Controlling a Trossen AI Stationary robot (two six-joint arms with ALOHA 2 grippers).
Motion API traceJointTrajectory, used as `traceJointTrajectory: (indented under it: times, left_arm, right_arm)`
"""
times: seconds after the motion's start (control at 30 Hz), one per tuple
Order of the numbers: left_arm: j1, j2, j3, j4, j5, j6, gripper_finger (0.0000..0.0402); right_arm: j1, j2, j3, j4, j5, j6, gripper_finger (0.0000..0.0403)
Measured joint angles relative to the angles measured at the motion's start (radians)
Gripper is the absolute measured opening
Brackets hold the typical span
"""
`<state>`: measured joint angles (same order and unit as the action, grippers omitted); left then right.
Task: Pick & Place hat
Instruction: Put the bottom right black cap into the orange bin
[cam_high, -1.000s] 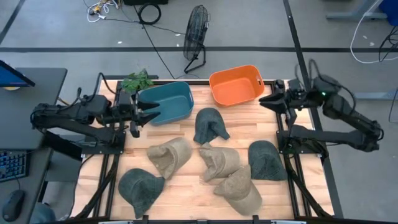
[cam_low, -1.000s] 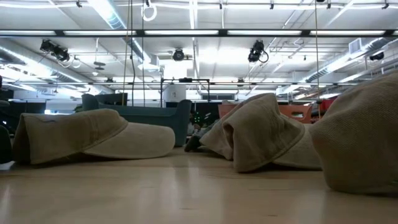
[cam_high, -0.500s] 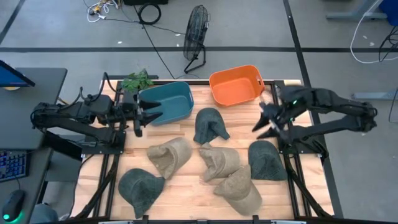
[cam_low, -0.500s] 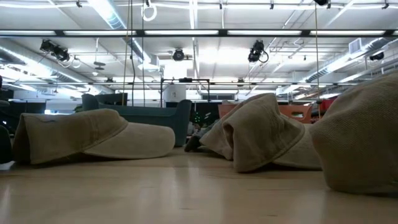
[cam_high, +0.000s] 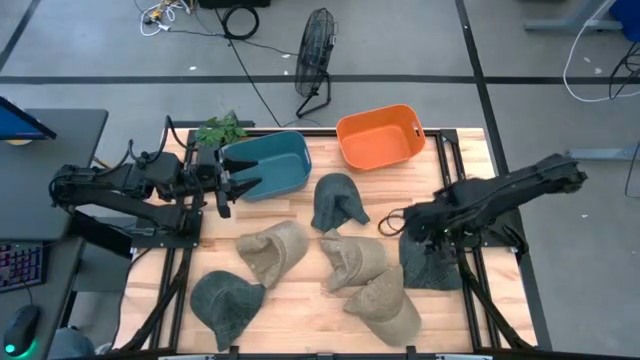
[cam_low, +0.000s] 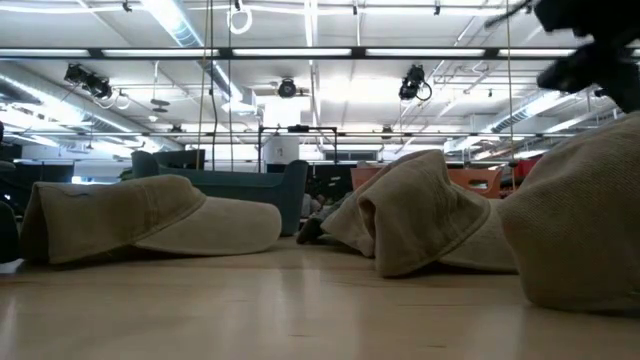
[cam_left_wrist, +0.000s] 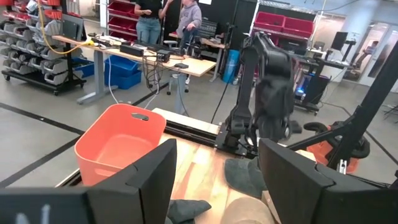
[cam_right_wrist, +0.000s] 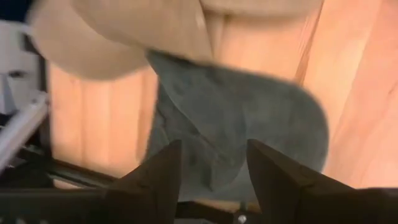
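Note:
Several hats lie brim-down on the wooden table: dark green ones (cam_high: 430, 260), (cam_high: 336, 200), (cam_high: 227, 301) and tan ones (cam_high: 272, 250), (cam_high: 352, 260), (cam_high: 386, 302). My right gripper (cam_high: 408, 228) hangs open, pointing down over the right-hand dark green hat (cam_right_wrist: 239, 121), and its fingers (cam_right_wrist: 155, 180) are above the cloth. My left gripper (cam_high: 228, 186) waits open beside the blue bin (cam_high: 270, 165), and its fingers (cam_left_wrist: 149, 180) point toward its rim.
The blue bin and the orange bin (cam_high: 380, 135) stand at the table's far edge. In the low view, tan hats (cam_low: 150, 220), (cam_low: 430, 215) fill the near side and my right arm (cam_low: 590, 50) shows at the top. Dark frame rails run along both table sides. People stand in the room beyond.
My right arm has swung from the far right corner beside the orange bin toward the near edge and down, tipping its gripper to point downward over the right-hand dark green hat. The hats have stayed in place.

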<state>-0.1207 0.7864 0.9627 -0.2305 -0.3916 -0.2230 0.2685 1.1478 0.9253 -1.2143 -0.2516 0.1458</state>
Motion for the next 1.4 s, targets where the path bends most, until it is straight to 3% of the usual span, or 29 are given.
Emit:
traceJointTrajectory:
  times: [0.27, 0.63, 0.73, 0.83, 0.9, 0.97, 1.13, 1.4]
  left_arm:
    - [0.000, 0.000, 0.000, 0.000, 0.000, 0.010, 0.0232]
    - [0.000, 0.000, -0.001, 0.000, 0.000, 0.010, 0.0232]
    - [0.000, 0.000, -0.001, 0.000, 0.000, 0.010, 0.0232]
    - [0.000, 0.000, -0.001, 0.000, 0.000, 0.010, 0.0232]
    - [0.000, 0.000, -0.001, 0.000, 0.000, 0.009, 0.0232]
    - [0.000, 0.000, -0.001, 0.000, 0.000, 0.009, 0.0232]
    - [0.000, 0.000, -0.001, 0.000, 0.001, -0.001, 0.0232]
    - [0.000, 0.000, -0.001, 0.000, 0.001, -0.001, 0.0232]
  right_arm:
    - [0.061, 0.106, -0.150, 0.080, 0.068, 0.032, 0.0183]
    - [0.116, 0.174, -0.220, 0.196, 0.107, 0.067, 0.0177]
    - [0.119, 0.180, -0.226, 0.199, 0.128, 0.108, 0.0148]
    - [0.119, 0.181, -0.225, 0.196, 0.139, 0.140, 0.0090]
    - [0.118, 0.181, -0.216, 0.193, 0.131, 0.169, 0.0040]
    - [0.118, 0.181, -0.202, 0.185, 0.102, 0.195, 0.0014]
    - [0.118, 0.182, -0.118, 0.088, 0.051, 0.297, 0.0020]
    - [0.117, 0.181, 0.148, -0.141, 0.052, 0.417, 0.0010]
